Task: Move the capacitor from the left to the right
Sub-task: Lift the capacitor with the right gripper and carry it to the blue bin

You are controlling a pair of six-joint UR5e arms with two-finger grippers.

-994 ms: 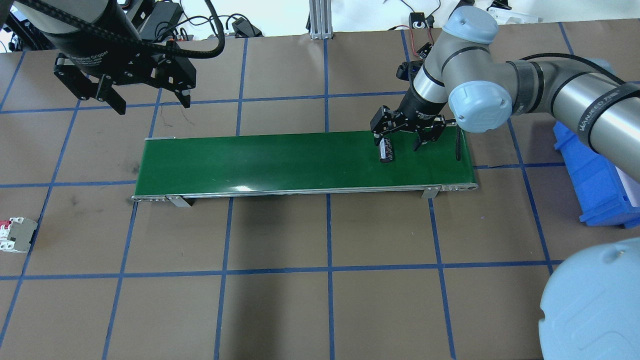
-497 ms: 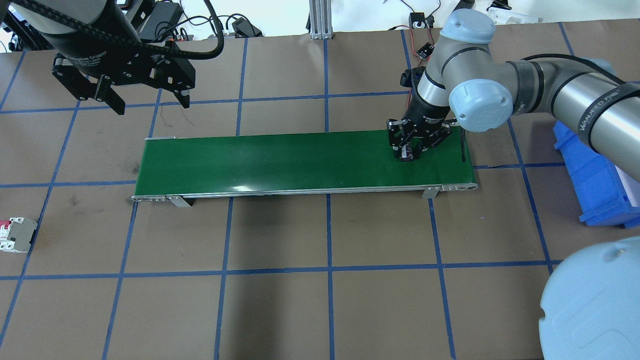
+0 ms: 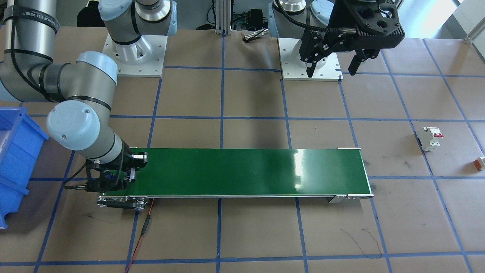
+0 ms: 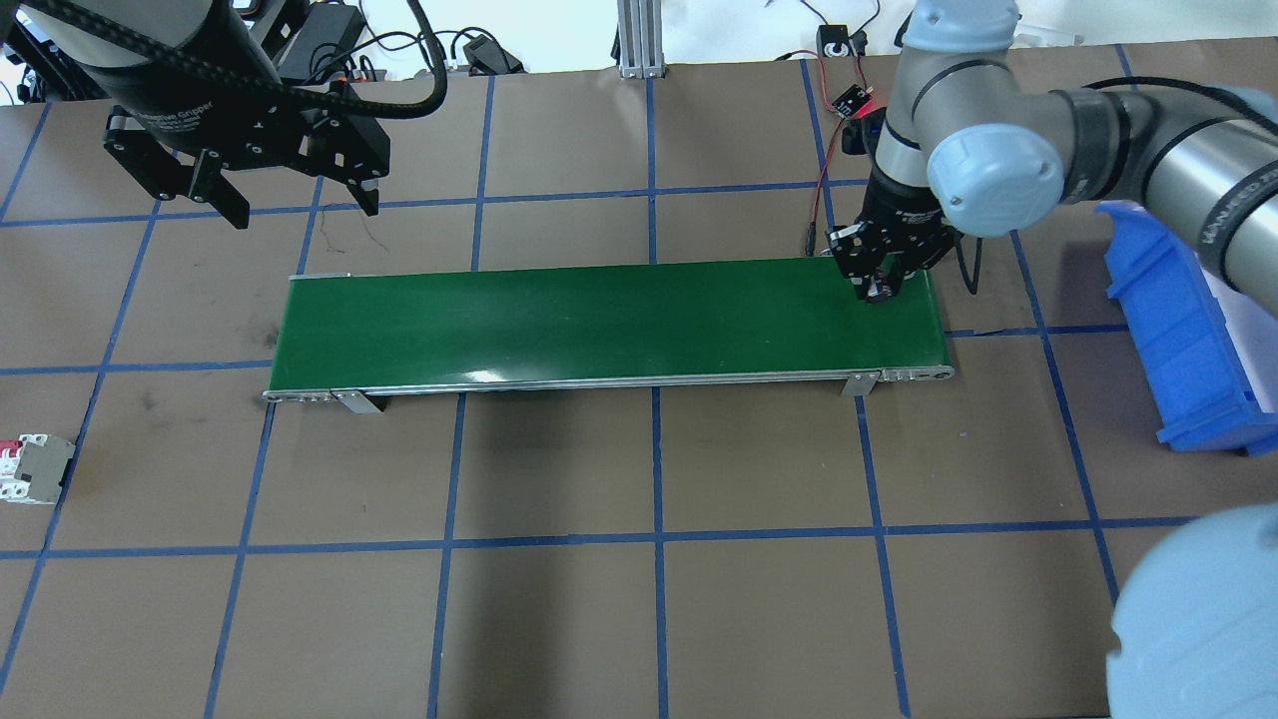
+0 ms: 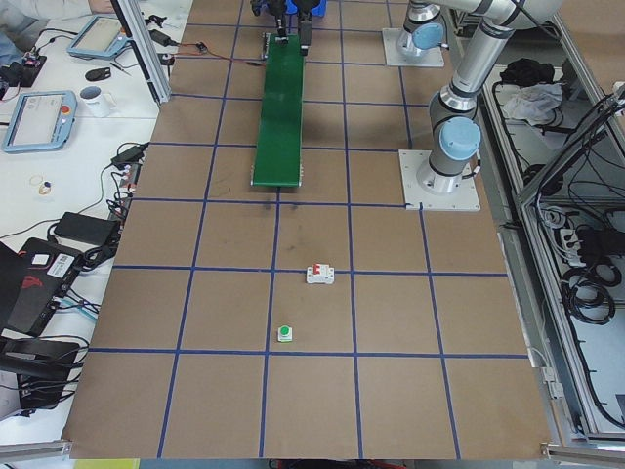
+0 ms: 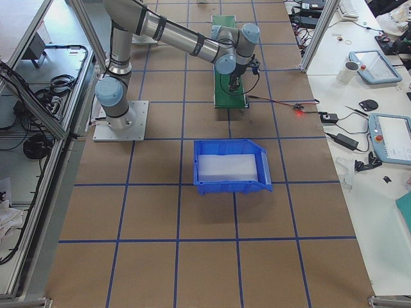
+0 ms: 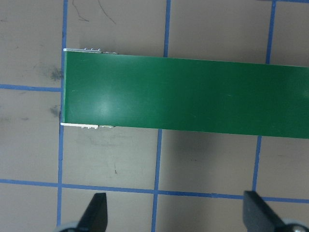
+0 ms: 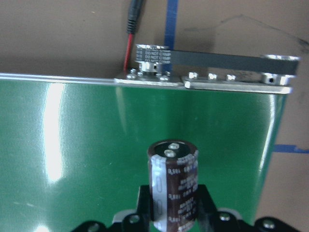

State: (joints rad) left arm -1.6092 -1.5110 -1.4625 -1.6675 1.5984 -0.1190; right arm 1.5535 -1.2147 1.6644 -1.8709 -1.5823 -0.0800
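Note:
The capacitor (image 8: 173,182), a stubby dark cylinder with a silvery end, is held between the fingers (image 8: 144,202) of my right gripper (image 4: 879,285). The gripper is shut on it just above the right end of the green conveyor belt (image 4: 599,320). In the front-facing view the right gripper (image 3: 113,178) is at the belt's left end. My left gripper (image 4: 306,210) is open and empty, hovering behind the belt's left end. It also shows in the front-facing view (image 3: 332,71) and in the left wrist view (image 7: 176,215).
A blue bin (image 4: 1178,330) stands to the right of the belt. A white circuit breaker (image 4: 35,469) with red switches lies on the table to the left of the belt, with a small orange-and-white block (image 3: 479,163) near it. A red cable (image 8: 129,36) runs to the belt's motor end.
My right gripper has closed on the capacitor, which lay on the belt, and carried it rightward to the belt's right end. The left arm has not moved.

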